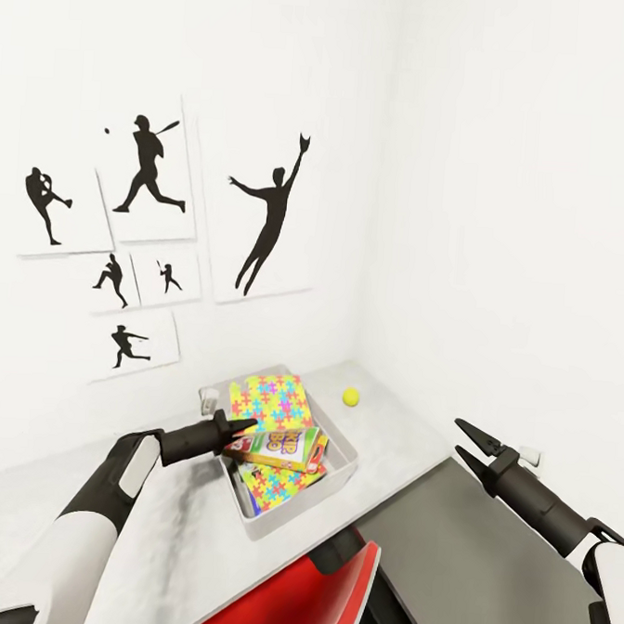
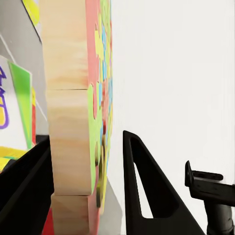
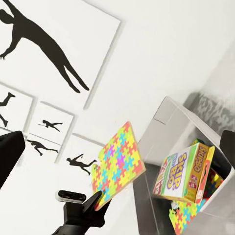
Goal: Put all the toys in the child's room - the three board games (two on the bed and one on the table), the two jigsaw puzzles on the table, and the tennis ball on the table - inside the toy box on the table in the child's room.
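Here | left hand (image 1: 246, 427) grips jigsaw puzzle (image 1: 271, 398) over toy box (image 1: 340, 444) | tennis ball (image 1: 350, 397) near

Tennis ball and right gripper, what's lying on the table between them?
Nothing. In the head view, only bare grey table runs from the tennis ball to the open right gripper; the toy box sits off to the side.

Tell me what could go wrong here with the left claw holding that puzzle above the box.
1. The colourful wooden jigsaw puzzle board is pinched only at its lower edge by the left claw and stands tilted, so it may slip or topple outside.
2. The grey toy box already looks crowded by the green and red board game box, so the puzzle may rest proud.
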You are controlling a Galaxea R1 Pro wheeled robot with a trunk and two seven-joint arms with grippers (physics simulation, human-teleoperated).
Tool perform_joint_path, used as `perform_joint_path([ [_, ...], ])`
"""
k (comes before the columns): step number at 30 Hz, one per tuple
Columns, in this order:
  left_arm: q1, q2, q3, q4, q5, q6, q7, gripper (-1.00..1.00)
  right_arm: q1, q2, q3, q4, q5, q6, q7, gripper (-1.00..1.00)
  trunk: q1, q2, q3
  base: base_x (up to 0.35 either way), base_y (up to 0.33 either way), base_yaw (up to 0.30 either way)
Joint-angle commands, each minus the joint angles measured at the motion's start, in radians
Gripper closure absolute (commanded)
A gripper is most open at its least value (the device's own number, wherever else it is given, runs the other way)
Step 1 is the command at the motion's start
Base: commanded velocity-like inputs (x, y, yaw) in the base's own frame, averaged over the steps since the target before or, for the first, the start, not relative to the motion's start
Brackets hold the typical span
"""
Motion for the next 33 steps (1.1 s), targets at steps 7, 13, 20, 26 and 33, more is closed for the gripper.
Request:
perform_joint_path([
  [7,-0.001,0.001,0.003,0.0,-0.001,0.002,-0.015,1.0,-0.001,0.0,-0.003,0.0,0.007,0.005,0.011,-1.0,0.001,-0.002,-0.003,0.0,0.0,0.0],
  [13,-0.001,0.002,0.004,0.0,-0.002,0.0,-0.017,1.0,-0.001,0.0,-0.003,0.0,0.007,0.005,0.012,-1.0,0.001,-0.002,-0.004,0.0,0.0,0.0],
  [20,-0.001,0.002,0.004,0.0,0.002,-0.001,-0.017,1.0,-0.001,0.0,-0.003,0.0,0.007,0.005,0.012,-1.0,0.001,-0.002,-0.008,0.0,0.0,0.0],
  [26,-0.001,0.001,0.005,0.0,0.003,-0.001,-0.017,1.0,-0.001,0.0,-0.003,0.0,0.007,0.005,0.012,-1.0,0.001,-0.002,-0.012,0.0,0.0,0.0],
  [33,-0.001,0.001,0.004,0.0,0.003,-0.003,-0.017,1.0,-0.001,0.0,-0.001,0.0,0.006,0.005,0.012,-1.0,0.001,-0.002,-0.017,0.0,0.0,0.0],
])
